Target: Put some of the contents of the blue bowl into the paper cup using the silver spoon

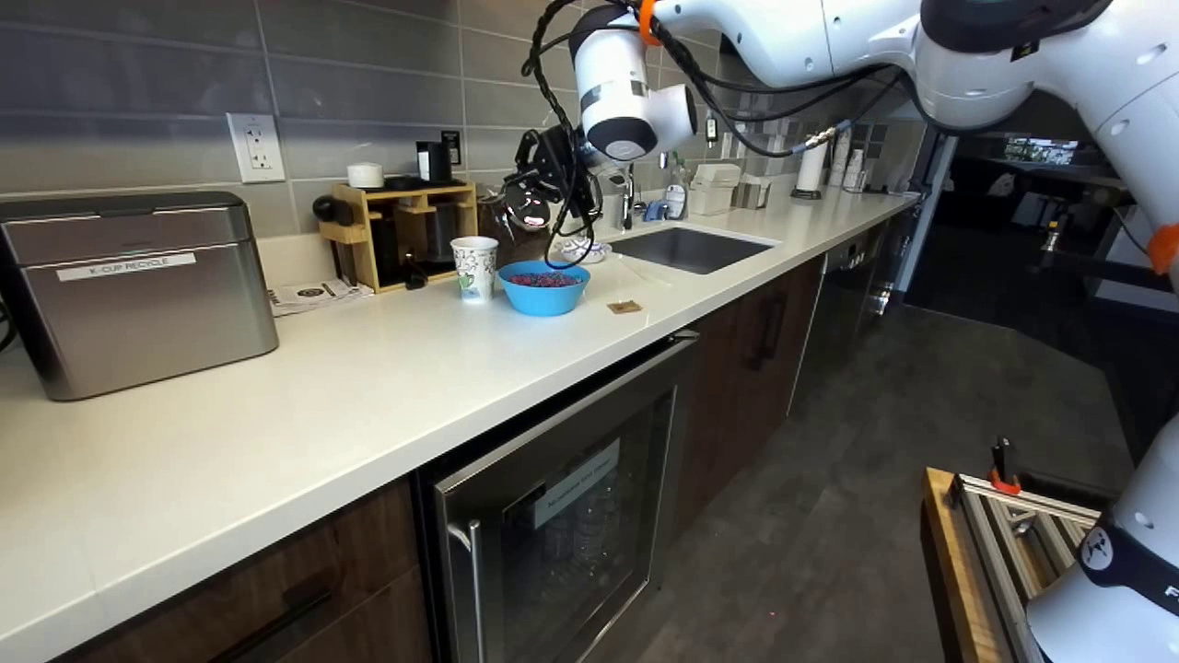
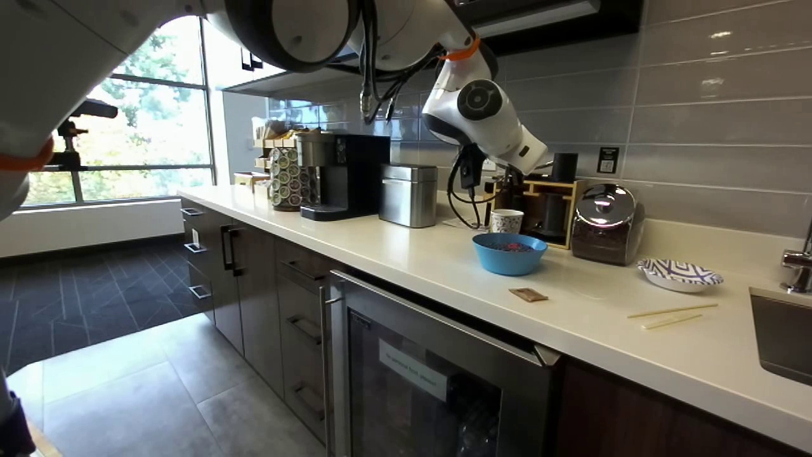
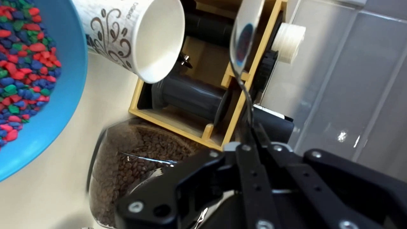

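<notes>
The blue bowl [image 1: 542, 298] [image 2: 509, 259] [image 3: 70, 84] stands on the counter. Its contents are small red, blue and green pebbles [image 3: 27, 70]. The white paper cup [image 1: 474, 270] [image 2: 505, 221] [image 3: 159, 41] stands upright beside the bowl, and its visible inside looks empty. My gripper [image 3: 253, 130] is shut on the handle of the silver spoon [image 3: 243, 44]. The spoon's head points away from the fingers, and its shiny face mirrors the bowl; I see no pebbles on it. In an exterior view the gripper [image 1: 534, 189] is above the bowl and cup, toward the wall.
A wooden rack [image 3: 178, 130] [image 2: 576, 212] with dark containers stands behind the cup near the wall. A clear jar of coffee beans [image 2: 607, 225] [image 3: 133, 159] is beside it. A brown packet [image 2: 528, 294], a patterned paper bowl [image 2: 679, 274] and thin sticks [image 2: 672, 310] lie toward the sink [image 1: 691, 250].
</notes>
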`<action>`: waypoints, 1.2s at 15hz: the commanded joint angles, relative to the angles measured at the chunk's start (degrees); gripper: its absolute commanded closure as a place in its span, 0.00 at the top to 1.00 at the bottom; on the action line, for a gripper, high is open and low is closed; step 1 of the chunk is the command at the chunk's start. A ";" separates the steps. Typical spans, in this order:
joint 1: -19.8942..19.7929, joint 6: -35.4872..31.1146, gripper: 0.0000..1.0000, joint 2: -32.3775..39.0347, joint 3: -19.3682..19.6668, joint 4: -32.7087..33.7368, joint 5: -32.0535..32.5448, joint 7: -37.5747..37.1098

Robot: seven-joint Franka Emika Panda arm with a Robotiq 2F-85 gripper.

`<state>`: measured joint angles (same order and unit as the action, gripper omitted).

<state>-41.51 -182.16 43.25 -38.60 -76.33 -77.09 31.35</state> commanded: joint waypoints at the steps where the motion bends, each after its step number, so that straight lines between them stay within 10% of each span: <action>1: 3.35 -5.19 0.00 3.68 0.89 5.35 0.23 -1.03; 18: 12.25 -11.70 0.00 8.23 11.17 11.14 0.66 -6.27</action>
<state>-32.00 -191.31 50.18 -29.96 -67.43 -76.88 27.60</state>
